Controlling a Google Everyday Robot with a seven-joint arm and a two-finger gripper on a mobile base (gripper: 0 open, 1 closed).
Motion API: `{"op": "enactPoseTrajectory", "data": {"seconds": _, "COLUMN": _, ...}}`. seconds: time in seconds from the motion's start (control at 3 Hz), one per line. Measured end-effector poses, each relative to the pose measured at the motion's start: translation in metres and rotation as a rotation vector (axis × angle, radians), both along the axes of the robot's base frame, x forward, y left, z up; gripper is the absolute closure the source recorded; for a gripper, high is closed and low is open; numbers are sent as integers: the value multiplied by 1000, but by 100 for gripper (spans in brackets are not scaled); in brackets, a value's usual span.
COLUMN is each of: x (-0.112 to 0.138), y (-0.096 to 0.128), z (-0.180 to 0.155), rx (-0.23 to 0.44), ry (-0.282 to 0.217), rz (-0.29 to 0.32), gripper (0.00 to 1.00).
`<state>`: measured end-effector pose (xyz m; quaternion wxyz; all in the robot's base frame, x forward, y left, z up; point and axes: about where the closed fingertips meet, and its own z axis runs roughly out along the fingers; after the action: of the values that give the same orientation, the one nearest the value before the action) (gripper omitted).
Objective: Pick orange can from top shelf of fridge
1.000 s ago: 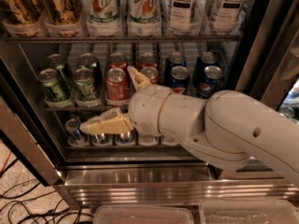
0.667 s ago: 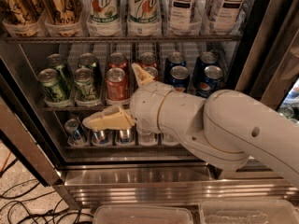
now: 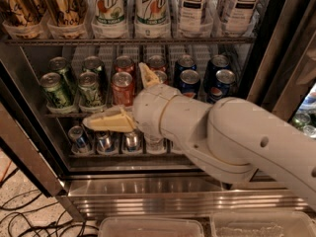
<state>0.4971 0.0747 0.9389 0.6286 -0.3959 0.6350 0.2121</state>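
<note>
Two tall amber-gold cans with dark script lettering stand side by side at the left end of the top shelf [image 3: 163, 41] of the fridge [image 3: 148, 194]. Their tops are cut off by the upper edge of the view. The orange can [image 3: 64, 6] on the right of the pair sits in a clear tray, just beside a 7Up can [image 3: 109, 4]. A second orange can [image 3: 19, 9] stands to its left. Further right along the same wire rack are another 7Up can and two tea bottles [image 3: 195, 4].

The robot's pale arm [image 3: 237, 137] reaches in from the near right, crossing in front of the lower racks. Its gripper [image 3: 113, 95] is well below the top shelf, level with the middle rack, and it holds nothing. Its two cream fingers [image 3: 106, 121] are spread wide. One points left, above the lowest row of cans. The other points up, in front of the red cans [image 3: 122, 88].

The middle rack carries short cans: green cans [image 3: 55, 89] on the left, red in the middle, blue cans [image 3: 190, 83] on the right. Below it stand a few silver-topped cans [image 3: 79, 137]. Dark cables [image 3: 19, 216] lie on the floor at the near left. Two clear plastic bins [image 3: 148, 226] sit at the near edge of the view.
</note>
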Motion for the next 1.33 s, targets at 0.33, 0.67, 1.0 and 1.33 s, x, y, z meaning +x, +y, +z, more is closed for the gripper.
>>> {"op": "enactPoseTrajectory", "data": {"seconds": 0.33, "x": 0, "y": 55, "z": 29, "rx": 89, "ry": -7, "rz": -59, "gripper": 0}}
{"op": "enactPoseTrajectory", "data": {"seconds": 0.67, "x": 0, "y": 54, "z": 29, "rx": 89, "ry": -7, "rz": -59, "gripper": 0}}
{"op": "enactPoseTrajectory", "data": {"seconds": 1.0, "x": 3, "y": 57, "z": 22, "rx": 112, "ry": 34, "rz": -64, "gripper": 0}}
{"op": "enactPoseTrajectory", "data": {"seconds": 1.33, "x": 1, "y": 81, "z": 28, "rx": 93, "ry": 15, "rz": -71, "gripper": 0}}
